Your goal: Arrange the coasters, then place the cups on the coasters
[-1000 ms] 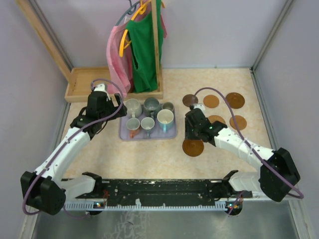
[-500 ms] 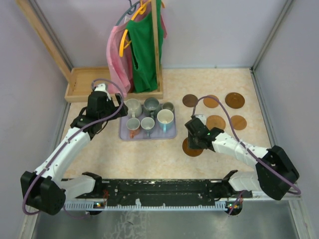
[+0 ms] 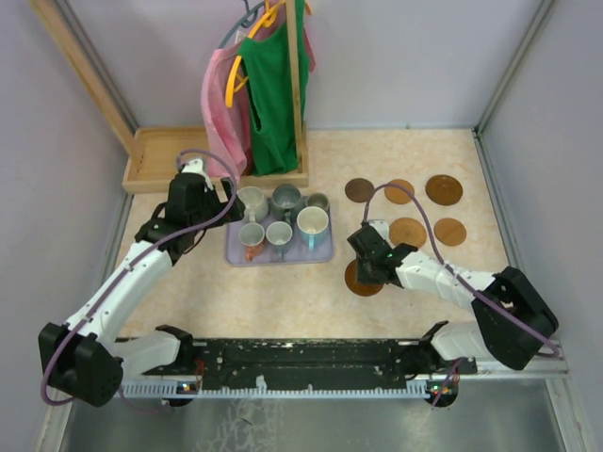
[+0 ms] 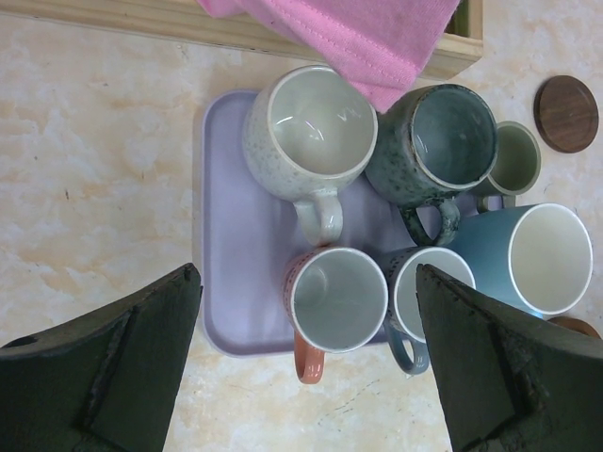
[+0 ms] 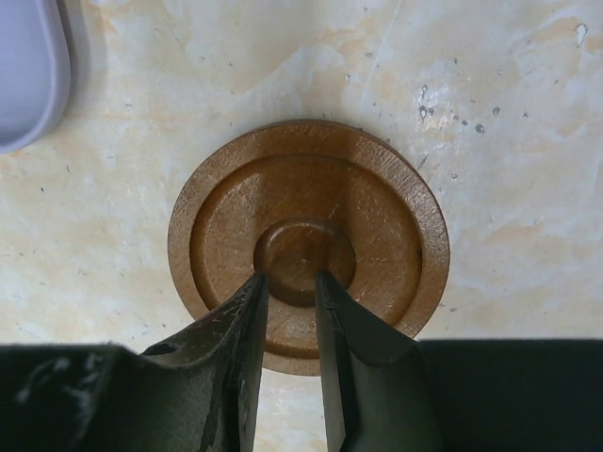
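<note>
Coaster (image 5: 377,226) | beneath right tool (image 5: 290,279) | jaws narrowly apart over centre

Your right gripper (image 5: 290,279) has come down onto the near coaster (image 5: 377,217), partly covering it from above. Its fingers have drawn nearly together at the centre recess.

- Light: bright, even, diffuse, from above in all views.
- Shadows: soft and shallow. A faint rim lies beside the round brown wooden coaster (image 5: 309,188) on the marbled beige tabletop (image 5: 528,141).
- Glare: a mild sheen inside the speckled white glazed ceramic mug (image 4: 311,118).
- Focus: the top view is sharp. The wrist views are crisp at centre, with the dark fingers (image 4: 113,377) along the lower edge soft.
- Distortion: slight bowing at the frame corners.
</note>
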Robot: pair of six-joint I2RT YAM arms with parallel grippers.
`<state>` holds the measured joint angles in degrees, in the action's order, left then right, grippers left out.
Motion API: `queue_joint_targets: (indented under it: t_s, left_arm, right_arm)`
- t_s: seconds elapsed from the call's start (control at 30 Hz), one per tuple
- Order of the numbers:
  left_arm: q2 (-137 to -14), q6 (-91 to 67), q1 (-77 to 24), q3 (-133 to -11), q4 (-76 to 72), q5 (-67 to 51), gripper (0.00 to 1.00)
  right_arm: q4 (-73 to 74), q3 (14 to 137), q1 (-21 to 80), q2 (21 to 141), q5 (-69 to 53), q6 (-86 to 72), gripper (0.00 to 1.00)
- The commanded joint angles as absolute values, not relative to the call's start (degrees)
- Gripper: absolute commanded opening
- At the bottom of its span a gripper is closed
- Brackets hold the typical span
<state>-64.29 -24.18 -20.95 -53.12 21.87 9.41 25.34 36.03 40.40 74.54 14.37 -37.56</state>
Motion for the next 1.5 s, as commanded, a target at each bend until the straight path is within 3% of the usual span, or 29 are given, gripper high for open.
queue_joint_targets:
  t_s: [0.0,0.63,1.47]
  left_arm:
    - [-64.18,-24.09,-21.54,-53.75,20.98,9.78,1.0]
    - [-63.52,-23.76,-21.62,-53.35,21.08,9.71,1.0]
    - [-62.97,-23.3,-21.69,-53.34,21.44,10.96,1.0]
  right_arm:
    - [22.52,36.69,41.12,76.8,16.0,-37.97,0.28]
    - [18.44,44.81,40.92,90.69,21.37,-35.92,0.27]
    - [14.95,53.78,27.65,100.75,19.02,-28.5,0.27]
